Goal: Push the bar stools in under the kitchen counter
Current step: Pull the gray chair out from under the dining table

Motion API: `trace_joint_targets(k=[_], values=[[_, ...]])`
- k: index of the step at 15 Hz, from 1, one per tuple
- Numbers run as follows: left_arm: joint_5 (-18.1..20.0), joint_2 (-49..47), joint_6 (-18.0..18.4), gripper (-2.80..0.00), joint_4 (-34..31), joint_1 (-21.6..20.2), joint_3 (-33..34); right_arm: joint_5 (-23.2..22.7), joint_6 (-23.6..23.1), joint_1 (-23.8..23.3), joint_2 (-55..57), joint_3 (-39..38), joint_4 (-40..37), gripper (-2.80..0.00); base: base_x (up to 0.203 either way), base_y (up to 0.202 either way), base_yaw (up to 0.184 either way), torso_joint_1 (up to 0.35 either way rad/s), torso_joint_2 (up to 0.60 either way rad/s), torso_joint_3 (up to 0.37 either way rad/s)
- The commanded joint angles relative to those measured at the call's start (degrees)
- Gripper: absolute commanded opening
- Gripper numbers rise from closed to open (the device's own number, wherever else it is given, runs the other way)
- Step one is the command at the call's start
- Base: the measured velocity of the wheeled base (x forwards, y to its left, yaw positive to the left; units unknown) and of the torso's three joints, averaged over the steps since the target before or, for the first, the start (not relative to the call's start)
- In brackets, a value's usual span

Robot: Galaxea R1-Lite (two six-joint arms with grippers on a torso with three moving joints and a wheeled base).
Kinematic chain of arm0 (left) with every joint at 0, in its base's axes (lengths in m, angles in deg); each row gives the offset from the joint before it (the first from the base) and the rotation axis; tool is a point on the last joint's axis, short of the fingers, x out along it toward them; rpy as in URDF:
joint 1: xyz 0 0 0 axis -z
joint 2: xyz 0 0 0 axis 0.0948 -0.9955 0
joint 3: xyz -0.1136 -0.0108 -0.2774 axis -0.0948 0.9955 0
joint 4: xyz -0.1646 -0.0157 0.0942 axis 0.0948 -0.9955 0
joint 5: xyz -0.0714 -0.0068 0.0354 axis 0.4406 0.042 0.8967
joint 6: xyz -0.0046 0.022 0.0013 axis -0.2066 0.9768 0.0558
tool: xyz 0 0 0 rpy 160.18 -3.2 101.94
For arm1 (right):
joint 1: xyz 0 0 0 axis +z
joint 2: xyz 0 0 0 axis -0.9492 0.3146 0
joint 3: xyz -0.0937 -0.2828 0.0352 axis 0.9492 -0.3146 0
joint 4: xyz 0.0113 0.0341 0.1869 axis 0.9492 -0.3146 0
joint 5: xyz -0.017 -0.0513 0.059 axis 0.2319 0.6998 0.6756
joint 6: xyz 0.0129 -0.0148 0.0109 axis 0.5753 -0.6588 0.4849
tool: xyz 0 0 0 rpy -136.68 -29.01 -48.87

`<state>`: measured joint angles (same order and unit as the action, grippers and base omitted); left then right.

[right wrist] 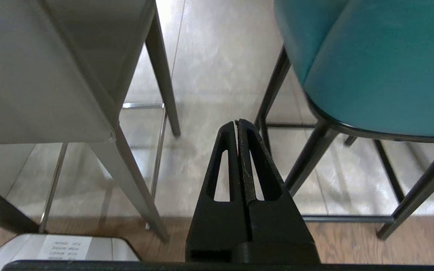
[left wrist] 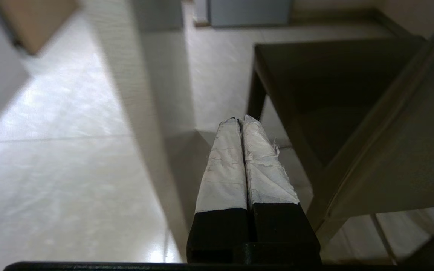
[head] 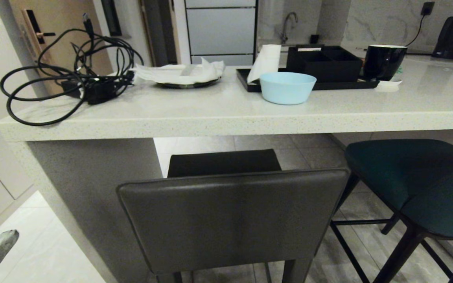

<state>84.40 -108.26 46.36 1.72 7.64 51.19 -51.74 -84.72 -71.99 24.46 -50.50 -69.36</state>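
Both grippers are pressed together with nothing in them, good for pushing: the left gripper (left wrist: 241, 122) beside the grey stool (head: 230, 216), the right gripper (right wrist: 237, 124) between it and the teal stool (head: 419, 181). Both stools stick out from the surface (head: 226, 118) beyond

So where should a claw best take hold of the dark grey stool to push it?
Probably the top edge of the dark grey stool's flat backrest, approached from the robot's side. That broad upright panel faces the robot, with the kitchen counter straight beyond it.
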Motion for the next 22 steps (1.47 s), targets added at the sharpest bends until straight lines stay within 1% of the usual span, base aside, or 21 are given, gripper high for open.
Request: trace_joint_targets(k=[1,3,4,6,8,9,10,15,16,17,18,19,20,21,22], values=[[0.0,-17.9,-1.2,-2.8,10.4,2.8,0.6,0.0,0.4,0.0,14.4,0.5,5.6,-2.8,0.0,0.0,0.0,0.0,0.0,0.0],[-0.3,-23.2,-4.0,-2.8,16.0,4.1,-0.6,-0.1,2.3,0.1,19.3,0.9,9.2,-2.8,0.0,0.0,0.0,0.0,0.0,0.0],[-0.6,-23.7,-4.9,-2.8,16.7,4.4,-1.6,-0.1,3.4,0.1,20.2,1.3,10.0,-2.8,0.0,0.0,0.0,0.0,0.0,0.0],[-0.4,-23.9,-5.1,-2.8,16.9,4.7,-1.8,-0.1,3.5,0.1,20.4,1.7,10.0,-2.8,0.0,0.0,0.0,0.0,0.0,0.0],[-0.2,-25.2,-5.6,-2.8,16.9,6.5,-0.9,-0.2,3.4,0.1,21.4,1.7,10.1,-2.8,0.0,0.0,0.0,0.0,0.0,0.0],[-0.7,-26.3,-6.5,0.0,17.1,8.0,-0.4,-0.2,2.9,0.1,21.7,1.2,10.4,0.0,0.0,0.0,0.0,0.0,0.0,0.0],[-2.0,-27.0,-7.4,0.0,17.3,9.1,-0.1,-0.1,2.8,0.2,21.8,1.0,11.1,0.0,0.0,0.0,0.0,0.0,0.0,0.0],[-1.4,-26.4,-7.9,0.0,17.4,9.5,-0.2,-0.7,4.4,0.2,24.2,2.2,13.6,0.0,0.0,0.0,0.0,0.0,0.0,0.0],[1.0,-25.6,-8.5,0.0,17.5,9.5,0.1,-3.2,4.5,0.3,24.3,2.0,14.5,0.0,0.0,0.0,0.0,0.0,0.0,0.0],[5.2,-24.4,-8.7,0.0,17.5,9.2,0.5,-6.4,4.7,0.0,24.7,2.0,15.1,0.0,0.0,0.0,0.0,0.0,0.0,0.0],[11.0,-23.2,-8.8,0.0,17.6,8.7,1.8,-7.5,4.5,-1.0,27.0,2.1,15.8,0.0,0.0,0.0,0.0,0.0,0.0,0.0],[17.3,-22.5,-8.7,0.0,17.6,6.8,2.8,-9.1,3.9,-2.3,30.2,2.2,18.1,0.0,0.0,0.0,0.0,0.0,0.0,0.0],[21.6,-22.5,-8.5,0.0,17.6,3.2,3.4,-11.7,3.1,-3.5,33.6,2.2,21.6,0.0,0.0,0.0,0.0,0.0,0.0,0.0],[24.7,-23.0,-8.4,0.0,17.6,-0.7,3.4,-14.9,2.3,-5.1,36.7,2.0,25.6,0.0,0.0,0.0,0.0,0.0,0.0,0.0],[27.8,-24.1,-8.1,0.0,17.9,-5.4,3.3,-19.2,1.4,-6.6,39.8,1.9,29.1,0.0,0.0,0.0,0.0,0.0,0.0,0.0]])
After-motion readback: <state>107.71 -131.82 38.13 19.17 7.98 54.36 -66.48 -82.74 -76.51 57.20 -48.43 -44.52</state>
